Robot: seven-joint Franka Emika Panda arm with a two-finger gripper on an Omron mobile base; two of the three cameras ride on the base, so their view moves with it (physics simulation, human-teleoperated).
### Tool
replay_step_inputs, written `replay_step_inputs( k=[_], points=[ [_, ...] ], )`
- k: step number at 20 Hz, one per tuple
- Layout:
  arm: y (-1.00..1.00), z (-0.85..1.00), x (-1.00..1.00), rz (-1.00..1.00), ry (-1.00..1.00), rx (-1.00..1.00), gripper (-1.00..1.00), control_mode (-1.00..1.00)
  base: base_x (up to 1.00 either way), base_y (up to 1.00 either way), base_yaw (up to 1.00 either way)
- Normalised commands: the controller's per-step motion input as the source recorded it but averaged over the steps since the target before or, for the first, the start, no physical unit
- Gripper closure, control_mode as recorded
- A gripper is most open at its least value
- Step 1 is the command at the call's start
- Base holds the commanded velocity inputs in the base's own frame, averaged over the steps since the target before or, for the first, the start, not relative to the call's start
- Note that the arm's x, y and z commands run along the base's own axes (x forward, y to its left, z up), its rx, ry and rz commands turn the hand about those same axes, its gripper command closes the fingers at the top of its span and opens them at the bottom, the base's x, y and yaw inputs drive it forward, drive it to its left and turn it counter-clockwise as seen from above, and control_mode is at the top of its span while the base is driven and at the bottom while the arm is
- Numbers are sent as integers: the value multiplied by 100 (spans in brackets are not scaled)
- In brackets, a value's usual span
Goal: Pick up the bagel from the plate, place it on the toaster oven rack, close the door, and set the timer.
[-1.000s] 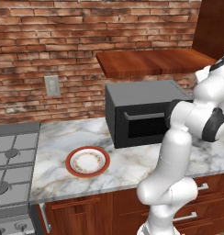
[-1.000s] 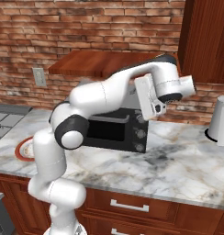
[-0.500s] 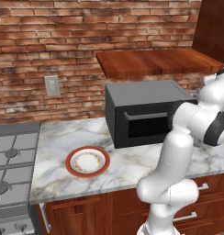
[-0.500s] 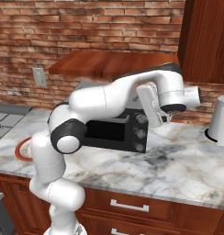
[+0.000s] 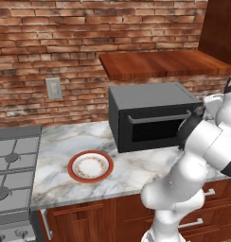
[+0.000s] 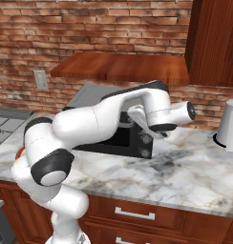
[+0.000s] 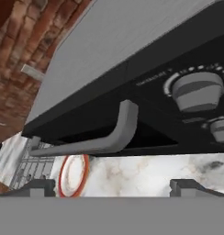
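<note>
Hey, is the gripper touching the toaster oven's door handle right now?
Apart. In the hand view the open gripper has both fingertips low in the picture, with marble counter showing between them and the handle above.

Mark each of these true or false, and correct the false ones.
1. The door of the toaster oven is shut. True.
2. The plate sits right of the oven in the left base view. False: it lies to the oven's left, on the marble counter.
3. The bagel lies on the plate. False: the plate has no bagel on it.
4. The gripper has its jaws spread wide, holding nothing. True.
5. The hand view faces the oven's handle and knobs. True.
</note>
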Motion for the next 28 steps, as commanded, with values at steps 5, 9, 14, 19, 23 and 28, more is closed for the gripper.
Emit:
replay_step_inputs(
  k=[5,9,14,19,23,28],
  points=[
    [13,-11,-29,0,-28,-27,-100,-100,0,0,0],
    [0,-7,-4,1,-15,-22,-100,-100,0,0,0],
    [0,-11,-1,0,-2,-24,-100,-100,0,0,0],
    [-3,-22,-13,0,0,-24,-100,-100,0,0,0],
    [-8,-29,-17,0,0,-18,-100,-100,0,0,0],
    [-6,-25,-3,0,1,-10,-100,-100,0,0,0]
  ],
)
